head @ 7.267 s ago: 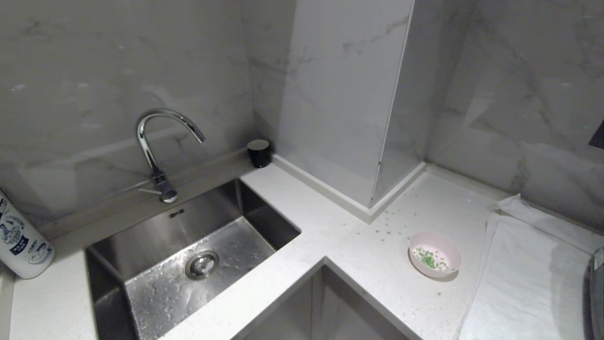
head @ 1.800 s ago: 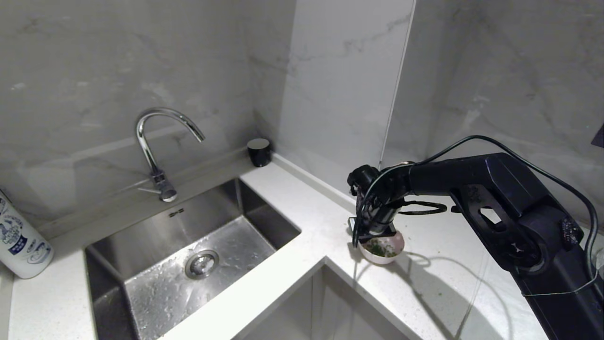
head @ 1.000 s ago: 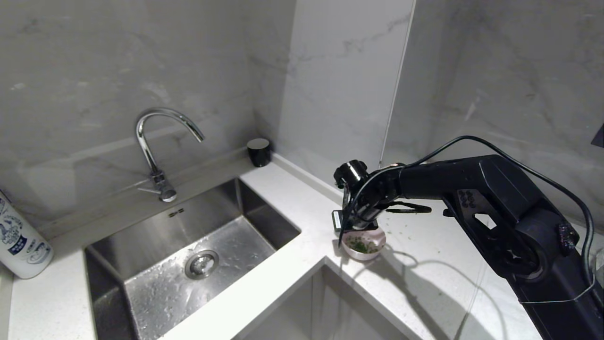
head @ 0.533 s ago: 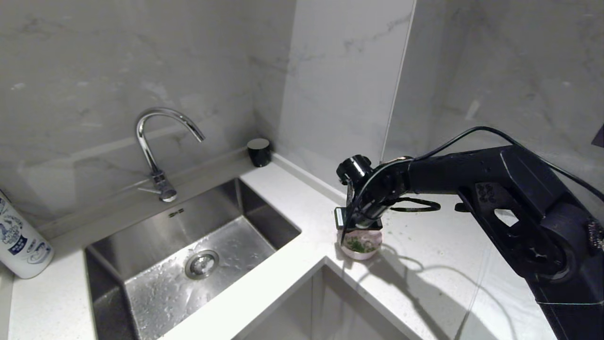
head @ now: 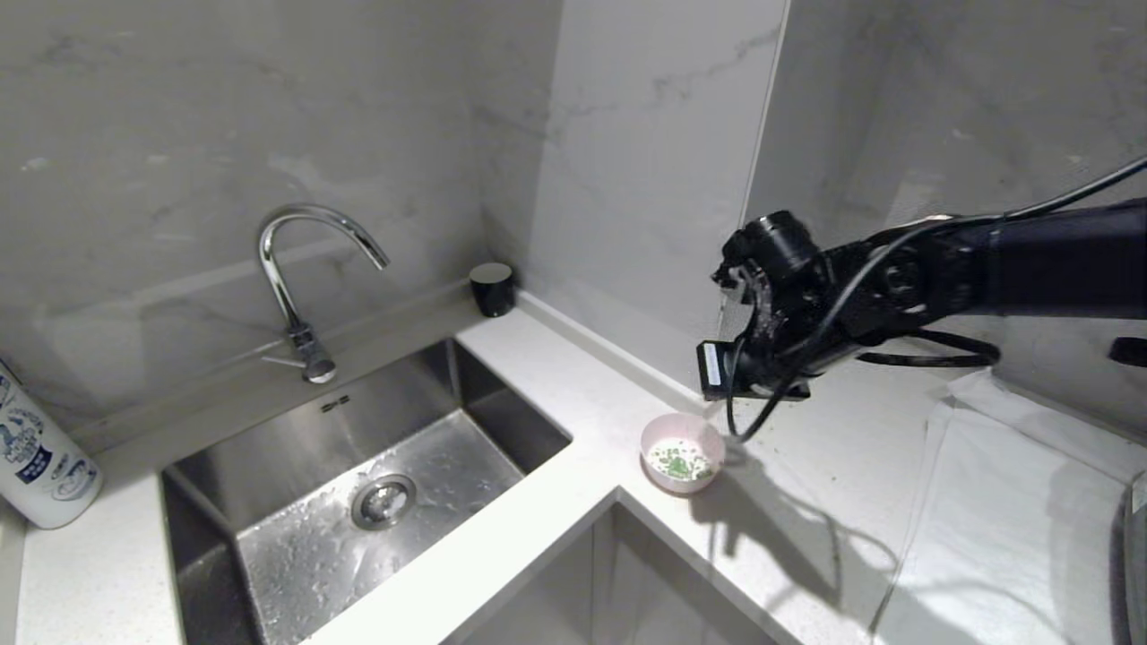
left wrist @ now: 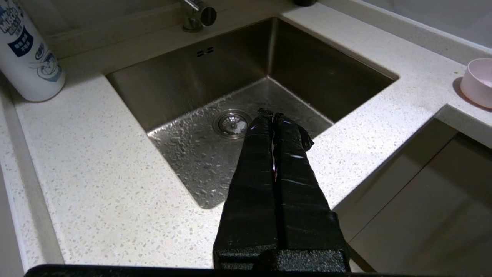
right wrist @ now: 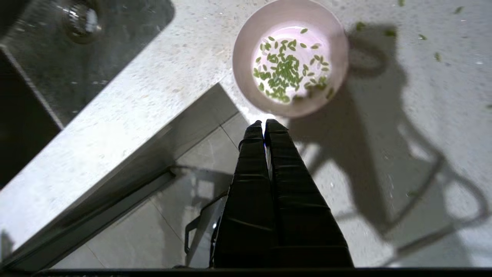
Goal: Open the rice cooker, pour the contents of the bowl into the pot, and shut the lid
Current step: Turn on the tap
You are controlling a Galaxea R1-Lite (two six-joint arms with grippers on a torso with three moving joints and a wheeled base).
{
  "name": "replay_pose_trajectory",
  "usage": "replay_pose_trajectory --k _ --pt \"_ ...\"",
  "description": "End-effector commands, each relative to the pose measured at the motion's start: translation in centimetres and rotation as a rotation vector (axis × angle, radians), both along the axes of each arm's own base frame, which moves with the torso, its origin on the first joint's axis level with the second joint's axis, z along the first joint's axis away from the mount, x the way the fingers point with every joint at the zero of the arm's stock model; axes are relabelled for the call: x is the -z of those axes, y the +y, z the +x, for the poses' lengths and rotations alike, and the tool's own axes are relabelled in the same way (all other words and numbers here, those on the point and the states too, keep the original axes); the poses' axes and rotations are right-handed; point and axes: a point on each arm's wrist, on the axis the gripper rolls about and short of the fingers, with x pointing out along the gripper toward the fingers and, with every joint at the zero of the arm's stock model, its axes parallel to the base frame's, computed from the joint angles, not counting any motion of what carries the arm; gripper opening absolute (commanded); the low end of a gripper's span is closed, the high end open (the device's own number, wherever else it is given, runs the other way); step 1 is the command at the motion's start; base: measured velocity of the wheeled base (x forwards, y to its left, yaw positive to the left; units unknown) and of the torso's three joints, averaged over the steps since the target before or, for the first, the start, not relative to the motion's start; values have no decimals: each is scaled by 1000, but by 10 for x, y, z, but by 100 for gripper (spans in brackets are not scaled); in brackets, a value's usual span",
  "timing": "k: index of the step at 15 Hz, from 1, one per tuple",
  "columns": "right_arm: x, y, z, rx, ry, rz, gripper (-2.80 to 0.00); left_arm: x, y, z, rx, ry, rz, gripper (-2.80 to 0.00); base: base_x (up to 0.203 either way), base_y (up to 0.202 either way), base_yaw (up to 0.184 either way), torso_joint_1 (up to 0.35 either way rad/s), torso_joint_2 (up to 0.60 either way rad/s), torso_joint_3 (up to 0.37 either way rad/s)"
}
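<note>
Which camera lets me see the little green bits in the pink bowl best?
The right wrist view: it looks straight down into the bowl, so each of the green bits shows. The head view shows the bowl small, its bits a green patch. The left wrist view shows only the bowl's outer side, at the picture's edge, and no bits.

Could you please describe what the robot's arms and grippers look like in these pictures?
The right arm is matte black with a bulky rounded wrist, a round black camera housing on top and a small white-faced block at its side. Thin black cables loop around it. The right gripper and the left gripper each have two long, tapering black fingers, wrapped in what looks like black tape, with ragged tips.
</note>
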Motion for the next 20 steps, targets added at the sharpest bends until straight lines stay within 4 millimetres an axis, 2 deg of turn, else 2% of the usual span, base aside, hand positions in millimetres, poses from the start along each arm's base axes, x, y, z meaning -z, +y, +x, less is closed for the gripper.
replay_pose_trajectory --k 1,4,10,13,15,20 --pt "-69 -37 -70 11 -166 82 -280 0 0 0 -1 0 0 -280 0 0 0 0 0 0" --pt "-103 -79 -143 55 -320 118 -280 0 0 0 -1 0 0 -280 0 0 0 0 0 0" --pt "-121 -143 -269 238 -661 3 -280 0 0 0 -1 0 1 -280 0 0 0 0 0 0" --pt "-119 -166 -318 335 -793 -87 -280 0 0 0 0 0 1 -280 0 0 0 0 0 0" --pt "-116 -174 -341 424 -858 -162 -280 0 0 0 1 0 1 -280 0 0 0 0 0 0" --pt "-99 -171 -393 619 -964 -381 -280 0 0 0 1 0 1 -280 0 0 0 0 0 0"
